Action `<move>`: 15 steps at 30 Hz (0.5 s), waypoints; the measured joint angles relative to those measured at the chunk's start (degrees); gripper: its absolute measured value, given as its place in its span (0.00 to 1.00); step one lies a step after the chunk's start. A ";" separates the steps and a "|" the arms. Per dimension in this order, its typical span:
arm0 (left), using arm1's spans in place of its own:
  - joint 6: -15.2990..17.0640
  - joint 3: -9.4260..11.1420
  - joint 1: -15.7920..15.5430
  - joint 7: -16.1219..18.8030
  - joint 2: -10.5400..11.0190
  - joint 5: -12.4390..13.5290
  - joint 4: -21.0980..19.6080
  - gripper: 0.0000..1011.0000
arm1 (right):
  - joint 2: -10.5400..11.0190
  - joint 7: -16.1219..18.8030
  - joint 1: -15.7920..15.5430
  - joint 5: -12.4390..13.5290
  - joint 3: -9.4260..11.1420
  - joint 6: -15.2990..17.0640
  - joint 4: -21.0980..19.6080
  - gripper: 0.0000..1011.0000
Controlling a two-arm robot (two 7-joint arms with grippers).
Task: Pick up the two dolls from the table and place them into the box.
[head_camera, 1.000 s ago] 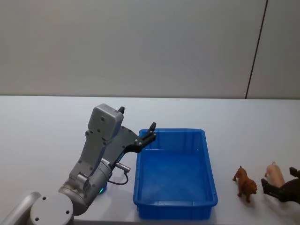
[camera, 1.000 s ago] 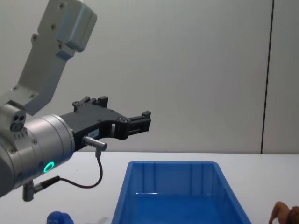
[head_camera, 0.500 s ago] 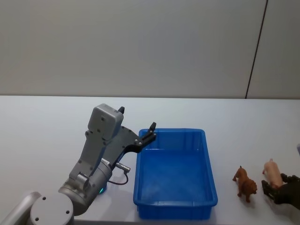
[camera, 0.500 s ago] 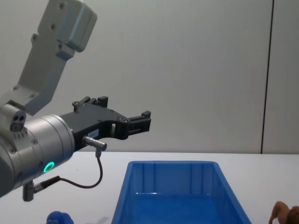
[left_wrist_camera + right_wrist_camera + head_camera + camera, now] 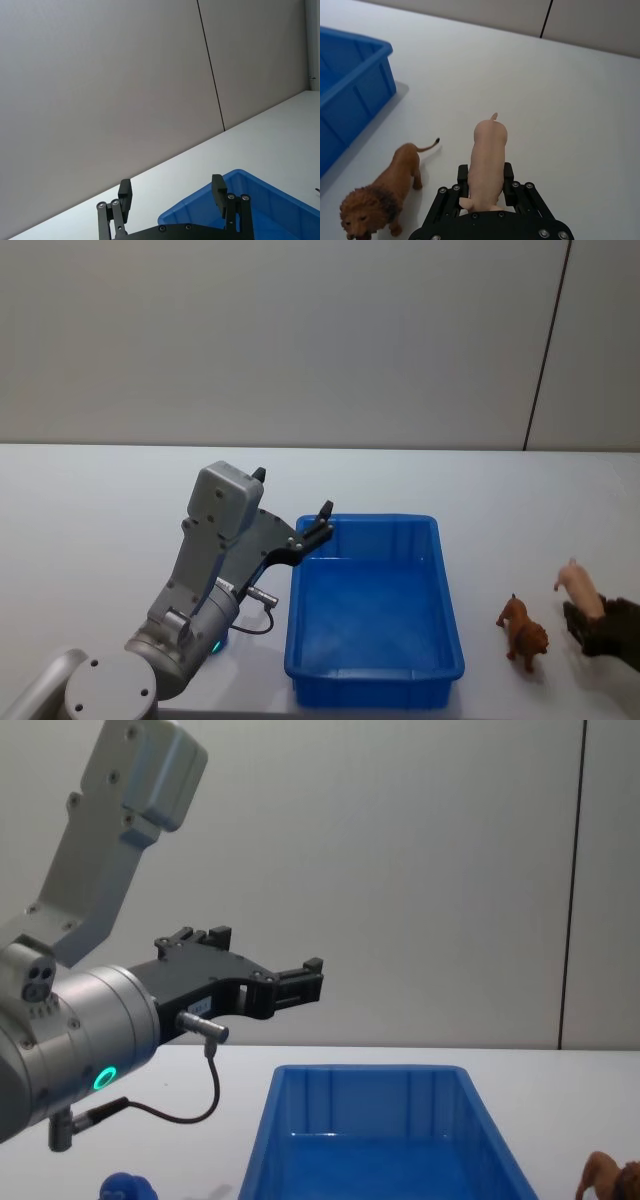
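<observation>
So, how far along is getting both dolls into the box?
Done: nothing; the blue box holds no doll. In hand: the right gripper is shut on the pink pig, right of the box. Left: drop the pig in, then fetch the brown lion standing on the table. The left gripper hangs open by the box's far left corner.

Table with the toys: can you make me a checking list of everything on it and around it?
Surface: pale table, flat and smooth.
Job's things: blue box in the middle, no toy inside; brown lion standing right of it; pink pig farther right; small blue toy left of the box.
Clutter: nothing seen.
Grippers: left gripper open, hovering at the box's far left corner; right gripper shut on the pink pig.
Cables: thin cable looping under the left arm's wrist.
Surroundings: plain grey wall with a dark vertical seam.
</observation>
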 joint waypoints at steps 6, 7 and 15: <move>0.00 0.00 0.00 0.00 0.00 0.00 0.00 0.99 | -0.11 -0.85 -0.32 1.30 0.40 -2.48 -1.81 0.36; 0.00 0.00 0.00 0.00 0.00 0.00 0.00 0.99 | -0.14 -0.93 -0.35 1.51 0.45 -2.89 -2.20 0.36; 0.00 0.00 0.00 0.00 0.00 0.00 0.00 0.99 | -0.78 -0.33 -0.24 3.01 0.41 -5.39 -5.83 0.36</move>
